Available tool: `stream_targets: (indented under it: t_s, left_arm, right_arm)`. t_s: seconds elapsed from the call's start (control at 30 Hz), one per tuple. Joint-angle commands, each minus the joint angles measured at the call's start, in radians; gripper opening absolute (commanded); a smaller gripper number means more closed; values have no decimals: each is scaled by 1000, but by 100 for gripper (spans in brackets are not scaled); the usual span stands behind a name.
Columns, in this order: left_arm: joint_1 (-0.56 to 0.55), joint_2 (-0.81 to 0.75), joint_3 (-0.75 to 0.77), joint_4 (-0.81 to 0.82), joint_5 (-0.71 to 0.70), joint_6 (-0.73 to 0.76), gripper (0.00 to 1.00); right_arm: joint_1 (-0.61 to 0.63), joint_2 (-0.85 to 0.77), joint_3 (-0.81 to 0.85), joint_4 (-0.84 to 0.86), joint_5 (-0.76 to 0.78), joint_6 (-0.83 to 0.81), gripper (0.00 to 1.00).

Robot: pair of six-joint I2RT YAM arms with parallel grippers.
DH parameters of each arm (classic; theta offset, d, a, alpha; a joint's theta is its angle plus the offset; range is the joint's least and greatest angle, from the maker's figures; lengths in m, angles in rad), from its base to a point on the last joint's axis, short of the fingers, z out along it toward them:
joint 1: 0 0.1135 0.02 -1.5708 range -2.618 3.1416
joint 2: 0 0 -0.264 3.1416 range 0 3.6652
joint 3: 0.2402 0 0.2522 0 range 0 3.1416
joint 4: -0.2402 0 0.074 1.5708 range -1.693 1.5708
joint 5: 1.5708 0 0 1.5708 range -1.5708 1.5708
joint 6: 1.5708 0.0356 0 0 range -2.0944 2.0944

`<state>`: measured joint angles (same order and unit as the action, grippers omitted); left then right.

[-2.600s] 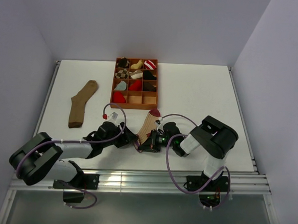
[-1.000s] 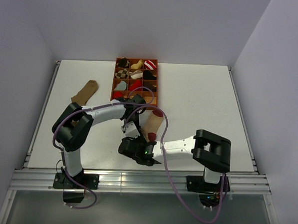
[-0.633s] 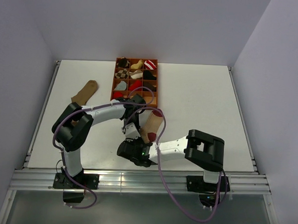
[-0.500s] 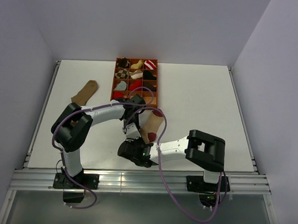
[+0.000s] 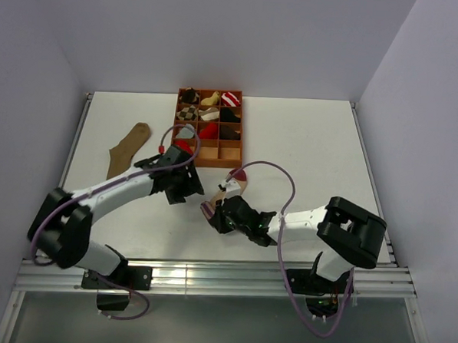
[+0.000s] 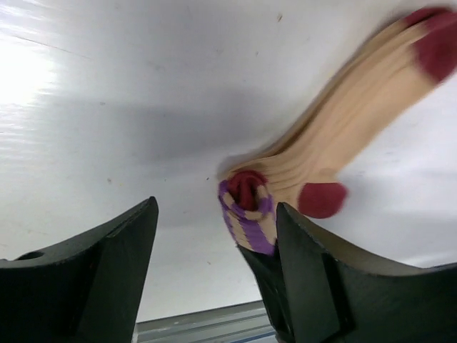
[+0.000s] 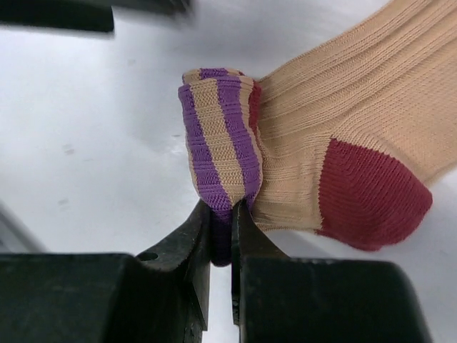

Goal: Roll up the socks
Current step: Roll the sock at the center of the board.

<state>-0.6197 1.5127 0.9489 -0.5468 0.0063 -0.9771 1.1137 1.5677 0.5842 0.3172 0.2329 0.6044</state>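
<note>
Beige and red, the sock point(image 7: 335, 107) lay on the white worktop point(image 5: 315, 145), its stripy end (rolled up small) pinched tight in the right claw point(image 7: 221, 214), while the left claw point(image 6: 214, 214) stood wide open beside it, holding nothing.

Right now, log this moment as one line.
step: rolling beige striped sock | right fingers: shut on its rolled cuff | left fingers: open, off the sock | brown sock: lying flat
</note>
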Motion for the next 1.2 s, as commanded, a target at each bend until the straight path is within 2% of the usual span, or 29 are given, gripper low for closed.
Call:
stream_targets:
  t_s: [0.0,0.1,0.2,0.3,0.5,0.77,1.07,1.17]
  left_arm:
    - [32,-188,-108,152,-23,-84,73]
    - [38,-303,-220,258,-16,-106,76]
    - [38,-377,-332,367,41,-120,81]
    - [37,-423,-439,447,73,-147,83]
    - [35,-433,-578,574,119,-196,84]
    - [34,-345,-611,636,130,-212,79]
    - [32,-279,-636,607,126,-225,60]
    - [32,-260,-622,579,116,-215,46]
  right_arm:
    - [-66,14,-76,78,-343,58,0]
    - [-132,50,-86,140,-498,80,0]
    - [-182,90,-98,200,-608,112,0]
    - [-219,135,-99,239,-682,132,0]
    - [-238,207,-60,224,-733,132,0]
    - [-244,239,-11,151,-742,106,0]
    - [-258,235,25,89,-742,92,0]
    - [-256,227,43,60,-739,80,0]
